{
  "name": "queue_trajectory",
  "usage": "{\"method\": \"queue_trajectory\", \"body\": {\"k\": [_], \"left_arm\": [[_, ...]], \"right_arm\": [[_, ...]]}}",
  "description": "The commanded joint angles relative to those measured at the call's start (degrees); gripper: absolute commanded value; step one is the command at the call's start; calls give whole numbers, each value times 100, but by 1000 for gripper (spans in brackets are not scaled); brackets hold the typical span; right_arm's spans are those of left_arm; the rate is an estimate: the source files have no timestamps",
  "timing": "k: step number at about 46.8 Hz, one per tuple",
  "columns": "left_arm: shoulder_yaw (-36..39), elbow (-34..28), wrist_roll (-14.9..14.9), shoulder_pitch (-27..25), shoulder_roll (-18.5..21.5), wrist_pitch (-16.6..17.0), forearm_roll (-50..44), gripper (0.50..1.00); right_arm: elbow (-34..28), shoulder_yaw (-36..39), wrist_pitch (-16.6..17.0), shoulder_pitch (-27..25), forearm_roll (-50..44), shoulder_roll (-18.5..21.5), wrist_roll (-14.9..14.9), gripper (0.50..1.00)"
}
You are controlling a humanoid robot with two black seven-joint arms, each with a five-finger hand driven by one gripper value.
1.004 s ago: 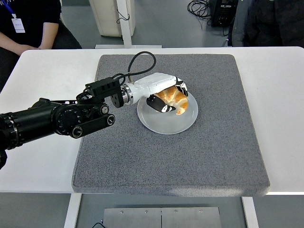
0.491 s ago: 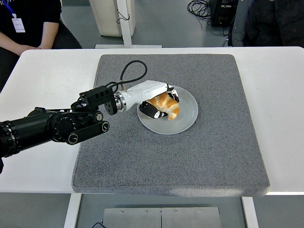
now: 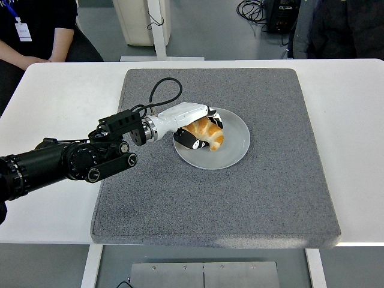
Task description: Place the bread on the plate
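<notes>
At frame centre, on the grey mat (image 3: 240, 198) | left hand (image 3: 193, 125) fingers wrapped around bread (image 3: 207, 132) | bread over plate (image 3: 235, 139), left half

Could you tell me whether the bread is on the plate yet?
Over the plate, yes, but not released: the bread sits within its left half with the left hand closed around it. Whether it touches the plate cannot be told.

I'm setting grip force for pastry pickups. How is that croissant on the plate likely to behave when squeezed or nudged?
The croissant looks puffy and browned, so it is probably light and would crush or flake under a firm squeeze. Its curved, tapered shape suggests it may rock rather than roll. The left hand has its fingers wrapped around it over the plate, whose smooth surface might let it slide if pushed.
</notes>
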Motion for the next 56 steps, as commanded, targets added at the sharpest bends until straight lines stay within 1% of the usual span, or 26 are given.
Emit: {"method": "queue_trajectory", "body": {"k": [1, 30, 37, 40, 47, 51, 56], "left_arm": [[-11, 27, 1, -4, -8, 0, -11, 500], [-46, 44, 9, 111, -122, 9, -221, 500], [-46, 44, 9, 102, -122, 9, -362, 551], [-46, 44, 9, 102, -122, 9, -371, 560], [-46, 44, 9, 102, -122, 9, -380, 617], [-46, 44, 9, 111, -122, 9, -380, 669], [-63, 44, 9, 111, -122, 9, -389, 748]], "right_arm": [[0, 0, 1, 0, 0, 0, 0, 1000], [9, 0, 1, 0, 0, 0, 0, 1000], [9, 0, 1, 0, 0, 0, 0, 1000], [9, 0, -8, 0, 0, 0, 0, 1000], [9, 0, 1, 0, 0, 0, 0, 1000], [9, 0, 1, 0, 0, 0, 0, 1000], [9, 0, 1, 0, 0, 0, 0, 1000]]}}
